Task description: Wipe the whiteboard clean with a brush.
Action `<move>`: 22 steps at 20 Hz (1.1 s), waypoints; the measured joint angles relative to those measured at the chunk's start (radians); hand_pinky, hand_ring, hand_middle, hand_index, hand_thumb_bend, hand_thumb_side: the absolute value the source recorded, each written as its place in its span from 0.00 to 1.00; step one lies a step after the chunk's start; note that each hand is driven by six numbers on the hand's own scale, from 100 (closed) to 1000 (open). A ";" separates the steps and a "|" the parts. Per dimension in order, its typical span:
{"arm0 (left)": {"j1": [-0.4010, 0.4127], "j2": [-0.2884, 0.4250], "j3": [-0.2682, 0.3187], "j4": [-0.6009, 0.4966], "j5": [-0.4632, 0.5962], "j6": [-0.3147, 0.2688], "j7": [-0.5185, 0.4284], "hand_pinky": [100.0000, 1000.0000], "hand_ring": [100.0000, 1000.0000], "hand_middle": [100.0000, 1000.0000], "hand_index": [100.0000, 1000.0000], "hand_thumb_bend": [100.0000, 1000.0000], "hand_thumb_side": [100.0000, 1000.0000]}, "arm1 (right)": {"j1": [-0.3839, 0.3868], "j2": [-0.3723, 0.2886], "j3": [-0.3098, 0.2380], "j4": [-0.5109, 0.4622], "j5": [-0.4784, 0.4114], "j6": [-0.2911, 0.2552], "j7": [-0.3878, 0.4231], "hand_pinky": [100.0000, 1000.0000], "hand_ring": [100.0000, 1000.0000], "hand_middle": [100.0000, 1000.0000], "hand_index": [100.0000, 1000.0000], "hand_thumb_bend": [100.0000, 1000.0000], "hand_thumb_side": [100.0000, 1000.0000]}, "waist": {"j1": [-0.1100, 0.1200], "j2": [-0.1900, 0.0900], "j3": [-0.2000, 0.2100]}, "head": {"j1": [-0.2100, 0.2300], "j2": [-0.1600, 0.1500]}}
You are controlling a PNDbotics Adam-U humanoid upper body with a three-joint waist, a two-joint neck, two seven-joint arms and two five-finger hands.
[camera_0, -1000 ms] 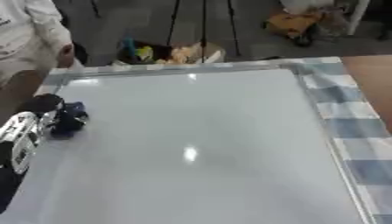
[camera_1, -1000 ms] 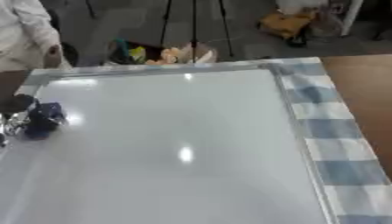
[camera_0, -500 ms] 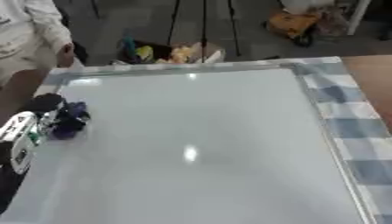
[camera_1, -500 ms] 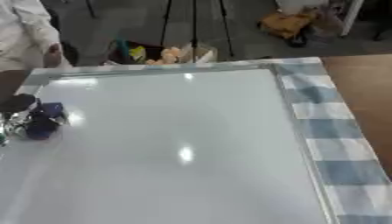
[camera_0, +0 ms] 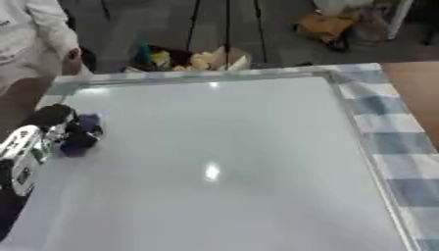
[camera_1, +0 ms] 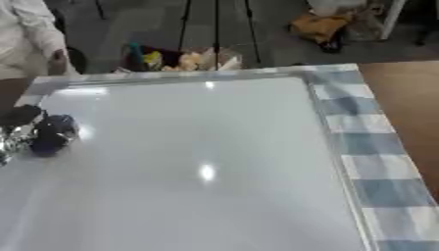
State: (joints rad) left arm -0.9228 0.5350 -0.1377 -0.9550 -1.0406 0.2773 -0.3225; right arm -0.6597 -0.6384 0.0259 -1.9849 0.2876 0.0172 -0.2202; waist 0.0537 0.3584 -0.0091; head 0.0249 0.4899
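Item: brush (camera_0: pixel 80 136), dark, sitting at the whiteboard (camera_0: pixel 223 162) left edge. My left hand (camera_0: pixel 47 128) is gripping it, fingers curled; unwiped board is lying rightward. Right hand unseen.

One whiteboard (camera_0: pixel 223 162), one dark brush (camera_0: pixel 81 134), one robot hand (camera_0: pixel 38 135), one checked cloth (camera_1: pixel 369 162) under the board.

A wooden table (camera_1: pixel 410 105) carries the work, its bare brown top showing at the right edge. A blue and white checked cloth (camera_1: pixel 369 147) lies on it, visible as a band along the right side and a strip along the far side. The whiteboard (camera_0: pixel 223 166) lies flat on the cloth, its white surface glossy with small reflections of light.
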 measured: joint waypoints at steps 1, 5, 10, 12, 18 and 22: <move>0.000 0.000 -0.002 -0.010 0.001 -0.003 -0.002 0.19 0.25 0.07 0.11 0.00 0.54 | 0.000 0.000 0.000 0.000 0.000 0.000 0.000 0.81 0.83 0.73 0.82 0.00 0.99 | 0.000 0.000 0.001 | -0.001 0.000; 0.001 0.000 -0.009 -0.048 0.010 -0.007 -0.016 0.19 0.24 0.06 0.11 0.00 0.54 | 0.000 0.000 0.000 0.000 0.000 0.000 0.000 0.81 0.83 0.73 0.82 0.00 0.99 | 0.001 0.000 0.001 | -0.001 0.001; 0.003 0.001 -0.013 -0.094 0.025 -0.004 -0.031 0.19 0.24 0.06 0.11 0.00 0.53 | 0.000 0.000 0.000 0.000 0.000 0.000 0.000 0.81 0.83 0.73 0.82 0.00 0.99 | 0.003 0.000 0.001 | -0.002 0.001; 0.008 0.002 -0.018 -0.113 0.035 -0.006 -0.039 0.19 0.23 0.06 0.11 0.00 0.53 | 0.000 0.000 0.000 0.000 0.000 0.000 0.000 0.81 0.83 0.73 0.82 0.00 0.99 | 0.003 0.000 0.002 | -0.002 0.001; 0.021 0.015 -0.045 -0.205 0.063 -0.025 -0.075 0.18 0.24 0.06 0.11 0.00 0.54 | 0.000 0.000 0.000 0.000 0.000 0.000 -0.001 0.81 0.83 0.73 0.82 0.00 0.99 | 0.003 0.000 0.003 | -0.006 0.001; 0.034 0.030 -0.077 -0.287 0.073 -0.049 -0.108 0.19 0.24 0.06 0.11 0.00 0.53 | 0.000 0.000 0.000 0.000 0.000 0.000 -0.001 0.81 0.83 0.73 0.82 0.00 0.99 | 0.003 0.000 0.004 | -0.009 0.001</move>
State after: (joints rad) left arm -0.8893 0.5650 -0.2148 -1.2416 -0.9675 0.2287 -0.4302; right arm -0.6596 -0.6384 0.0259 -1.9849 0.2875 0.0173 -0.2212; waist 0.0567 0.3583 -0.0056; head 0.0163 0.4912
